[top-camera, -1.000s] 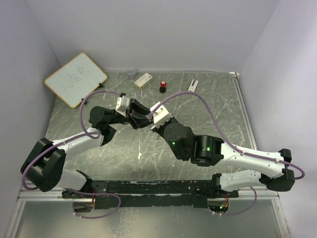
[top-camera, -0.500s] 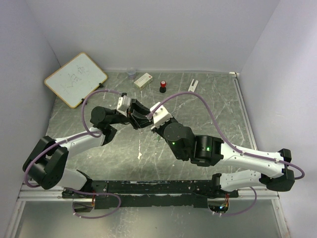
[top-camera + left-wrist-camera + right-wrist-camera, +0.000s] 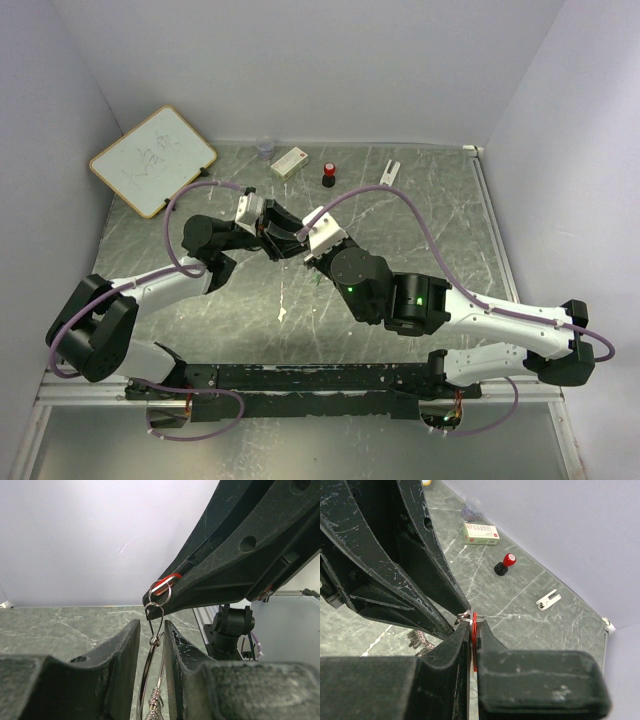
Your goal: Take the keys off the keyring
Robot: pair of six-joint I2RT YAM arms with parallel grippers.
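Note:
Both grippers meet above the middle of the table. In the left wrist view the keyring [image 3: 151, 666], a thin silver wire loop with a coiled piece at its bottom, stands edge-on between the narrow jaws of my left gripper [image 3: 152, 630], which is closing on it. A small silver link [image 3: 162, 588] joins its top to the red-headed key [image 3: 474, 630]. My right gripper [image 3: 472, 626] is shut flat on that key, with only a red edge and a sliver of metal showing. No other key shows.
At the back of the table lie a whiteboard [image 3: 152, 160], a small clear cup [image 3: 265, 148], a white box [image 3: 289, 162], a black cylinder with a red cap [image 3: 328, 176] and a white plastic piece [image 3: 389, 172]. Purple cables arch over both arms.
The left arm's lower links have shifted slightly to the right. Both grippers stay joined at the same spot, the right one with the same hold.

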